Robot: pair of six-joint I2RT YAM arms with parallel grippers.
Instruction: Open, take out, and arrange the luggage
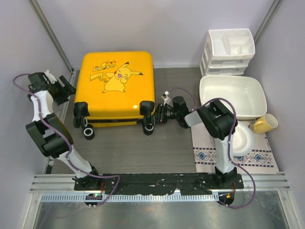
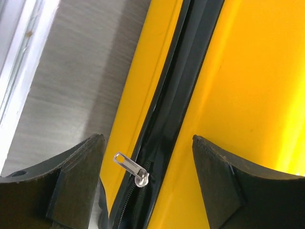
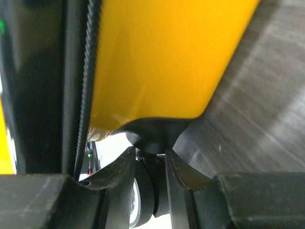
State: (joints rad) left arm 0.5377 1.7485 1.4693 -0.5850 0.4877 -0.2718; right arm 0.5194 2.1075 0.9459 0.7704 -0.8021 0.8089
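Note:
The yellow Pikachu luggage (image 1: 116, 86) lies flat and closed on the table, wheels toward me. My left gripper (image 1: 68, 88) is at its left side, open, straddling the black zipper band (image 2: 164, 129); the silver zipper pull (image 2: 131, 168) sits between the fingers (image 2: 76, 181), untouched. My right gripper (image 1: 159, 113) is at the luggage's front right corner, shut on the black wheel (image 3: 150, 191) there, with the yellow shell (image 3: 162, 57) just above the fingers.
A white basin (image 1: 233, 98) sits right of the luggage, a white drawer organizer (image 1: 228, 50) behind it. A yellow mug (image 1: 264, 124) and white plate (image 1: 245, 138) rest on a patterned mat (image 1: 238, 155). Walls close in on both sides.

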